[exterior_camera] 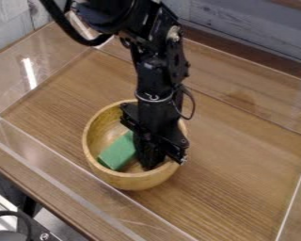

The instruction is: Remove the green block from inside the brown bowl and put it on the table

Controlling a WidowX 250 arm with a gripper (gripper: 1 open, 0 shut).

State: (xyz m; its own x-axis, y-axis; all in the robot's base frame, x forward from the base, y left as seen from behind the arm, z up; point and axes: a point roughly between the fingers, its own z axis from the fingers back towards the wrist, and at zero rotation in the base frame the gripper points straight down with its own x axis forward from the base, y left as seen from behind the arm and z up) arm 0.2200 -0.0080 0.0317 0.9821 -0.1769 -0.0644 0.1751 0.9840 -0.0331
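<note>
The brown bowl (95, 130) stands on the table (247, 104), near its front edge. The green block (118, 153) lies inside the bowl on the left part of its floor, with its right end hidden behind the fingers. My gripper (153, 158) points straight down into the bowl. Its black fingers have come together at the block's right end. The block still rests low in the bowl.
Clear acrylic walls (40, 202) edge the table on all sides, and the front one runs close to the bowl. Bare wood stretches to the right of the bowl and behind it. The black arm (147, 56) rises from the bowl toward the upper left.
</note>
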